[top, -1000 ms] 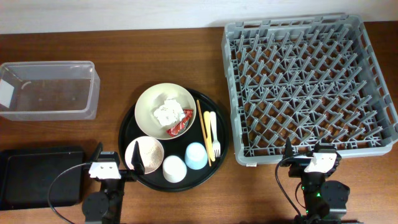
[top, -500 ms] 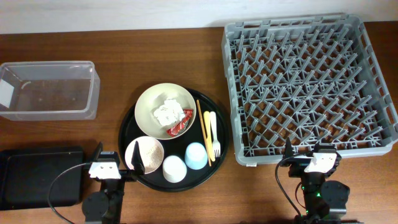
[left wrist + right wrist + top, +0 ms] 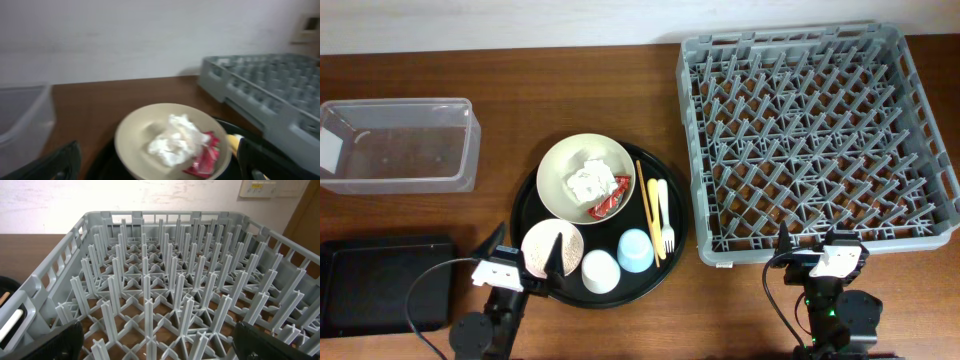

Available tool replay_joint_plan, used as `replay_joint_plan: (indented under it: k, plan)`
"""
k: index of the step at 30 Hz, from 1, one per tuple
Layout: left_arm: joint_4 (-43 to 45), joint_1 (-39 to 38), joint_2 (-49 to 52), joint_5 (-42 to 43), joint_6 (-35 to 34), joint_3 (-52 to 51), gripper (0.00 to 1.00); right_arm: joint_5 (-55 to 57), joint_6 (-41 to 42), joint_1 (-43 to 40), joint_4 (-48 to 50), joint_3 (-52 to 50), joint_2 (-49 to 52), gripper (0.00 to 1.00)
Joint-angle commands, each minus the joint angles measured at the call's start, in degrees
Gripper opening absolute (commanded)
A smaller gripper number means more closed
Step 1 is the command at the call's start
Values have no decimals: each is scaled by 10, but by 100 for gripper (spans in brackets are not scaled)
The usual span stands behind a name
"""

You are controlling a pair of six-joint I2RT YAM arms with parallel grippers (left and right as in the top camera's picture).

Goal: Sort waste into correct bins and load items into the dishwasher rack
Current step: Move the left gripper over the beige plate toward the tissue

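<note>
Both grippers gape wide and empty, with all the waste on the round tray (image 3: 525,200).

The left gripper (image 3: 528,246) hangs over the pink bowl (image 3: 566,238), which has the grains in it. The right gripper (image 3: 807,240) sits at the near edge of the rack (image 3: 820,140), holding nothing. The wad (image 3: 586,182) and the wrapper (image 3: 610,203) lie touching inside the cream bowl (image 3: 555,165). The tub (image 3: 400,145) and the black tray (image 3: 380,285) are well apart to the left. The wad is probably light, soft and crushable, so a pinch across its raised middle should do. The wrapper looks thin and slick (it lies against the bowl wall) and is best taken by its upturned crinkled end. The bowls look stiff and smooth, so a jaw over the rim suits them.
</note>
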Motion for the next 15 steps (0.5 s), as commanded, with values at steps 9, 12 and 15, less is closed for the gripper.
replay_joint_plan:
  k: [9,12,15]
  plan:
    - [-270,2,207,44,4,446,99,5,1,3,0,-5,-3,98]
    - [-455,2,395,44,5,654,99,5,1,3,0,-5,-3,98]
    - [-656,2,614,50,4,906,99,5,1,3,0,-5,-3,98]
